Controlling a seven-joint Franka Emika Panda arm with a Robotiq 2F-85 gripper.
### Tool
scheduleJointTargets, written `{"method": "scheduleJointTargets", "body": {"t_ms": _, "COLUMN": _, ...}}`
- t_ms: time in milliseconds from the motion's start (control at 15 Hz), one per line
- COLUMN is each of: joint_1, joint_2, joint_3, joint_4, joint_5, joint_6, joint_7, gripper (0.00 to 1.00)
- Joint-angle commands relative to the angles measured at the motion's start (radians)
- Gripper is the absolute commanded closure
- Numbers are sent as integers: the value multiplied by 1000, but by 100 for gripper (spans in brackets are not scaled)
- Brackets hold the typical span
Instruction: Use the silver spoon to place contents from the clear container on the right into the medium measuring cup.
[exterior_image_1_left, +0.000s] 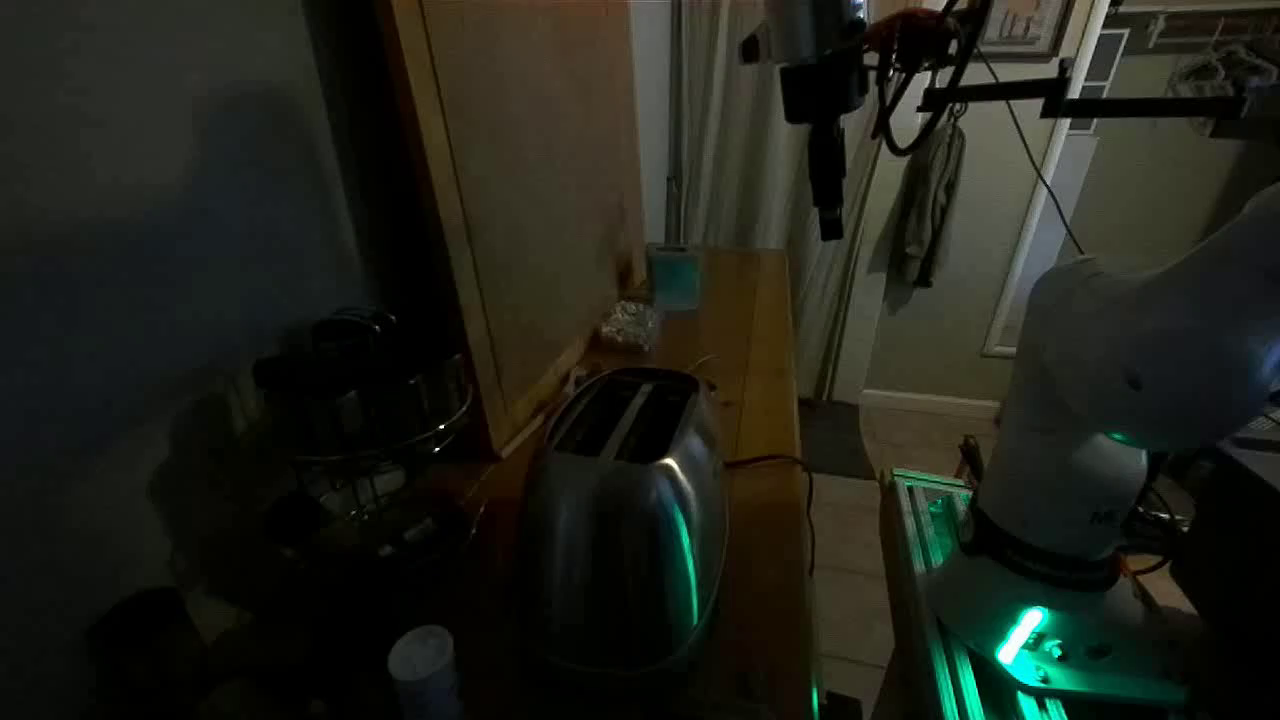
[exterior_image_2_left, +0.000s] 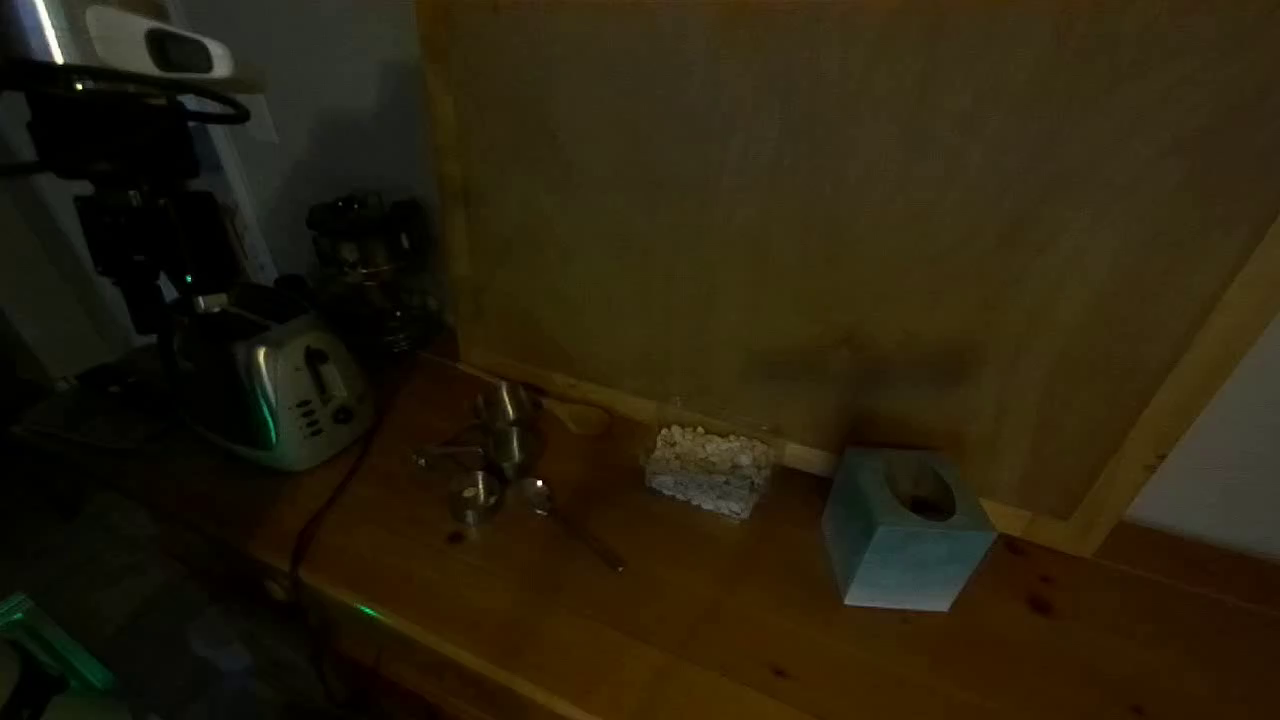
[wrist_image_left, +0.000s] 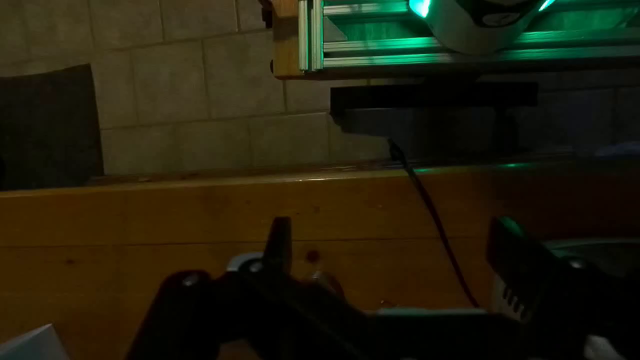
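High above the counter, the gripper is held with its jaws spread wide. On the counter, in an exterior view, the toaster is followed rightward by clustered cups, the spoon laid just beside them, the container with pale pieces inside, and a blue box.

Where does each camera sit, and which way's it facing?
An exterior view: by the toaster, looking lengthwise along the counter toward the blue box; the robot's arm, base and fingers show.
An exterior view: from above, facing the board; fingers show dimly at the picture's left.
Wrist view: above the counter, looking down past its edge to the floor; spread fingers and base show.
Both exterior views share toaster, clear container and blue box.
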Motion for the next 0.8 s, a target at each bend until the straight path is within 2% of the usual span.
{"method": "scheduleJointTargets", "body": {"t_ms": 0, "joint_1": 33, "joint_2": 0, "joint_3": -22, "joint_4": 3, "joint_5": -12, "joint_6": -8, "joint_7": 18, "gripper": 0}}
{"method": "scheduleJointTargets", "body": {"t_ms": 333, "joint_1": 33, "joint_2": 0, "joint_3": -22, "joint_4": 3, "joint_5": -12, "joint_6": -8, "joint_7": 18, "gripper": 0}}
{"method": "scheduleJointTargets", "body": {"t_ms": 400, "joint_1": 13, "joint_2": 14, "joint_3": -22, "joint_4": 19, "joint_5": 14, "joint_6": 1, "joint_7": 77, "gripper": 0}}
{"method": "scheduleJointTargets", "body": {"t_ms": 467, "joint_1": -8, "joint_2": 36, "joint_3": -38, "joint_4": 32, "joint_5": 37, "joint_6": 27, "joint_7": 132, "gripper": 0}}
{"method": "scheduleJointTargets", "body": {"t_ms": 733, "joint_1": -46, "joint_2": 132, "joint_3": -131, "joint_4": 72, "joint_5": 53, "joint_6": 140, "joint_7": 213, "gripper": 0}}
